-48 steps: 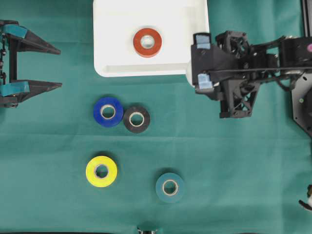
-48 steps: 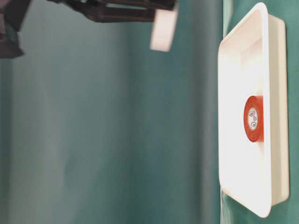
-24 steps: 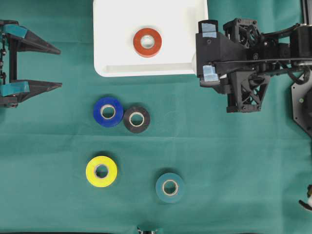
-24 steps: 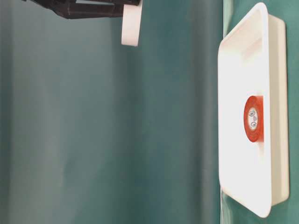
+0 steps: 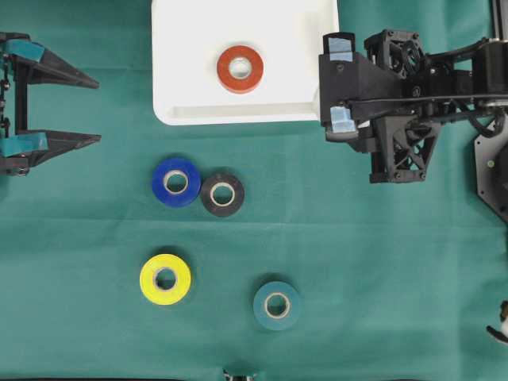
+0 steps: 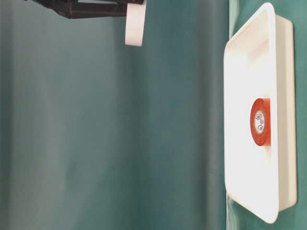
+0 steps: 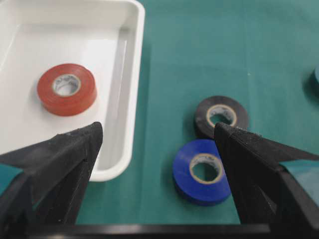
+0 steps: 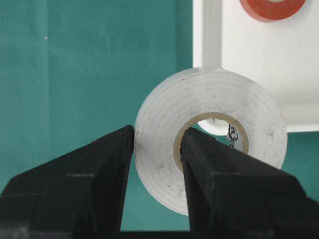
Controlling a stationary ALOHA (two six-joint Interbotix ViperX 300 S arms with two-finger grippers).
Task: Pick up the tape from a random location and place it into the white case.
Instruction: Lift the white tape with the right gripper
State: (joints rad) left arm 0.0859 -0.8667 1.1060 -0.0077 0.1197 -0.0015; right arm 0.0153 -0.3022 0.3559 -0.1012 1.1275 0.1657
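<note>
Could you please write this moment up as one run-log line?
right gripper: shut on white tape, raised beside white case | left gripper: open, idle | red tape: in case

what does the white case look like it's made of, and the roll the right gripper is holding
White case: likely moulded plastic, smooth and slightly glossy, with rounded corners and a raised rim. White tape roll in the right gripper: looks like vinyl tape, matte and scuffed, wound on what seems a cardboard core.

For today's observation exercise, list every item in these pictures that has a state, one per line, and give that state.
white case: flat on the cloth, holding one roll.
red tape: lying flat inside the case.
white tape: gripped through its wall, raised off the cloth.
right end effector: shut on the white tape.
left end effector: open, holding nothing.
blue tape: flat, touching the black tape.
yellow tape: flat, apart.
teal tape: flat, apart.
</note>
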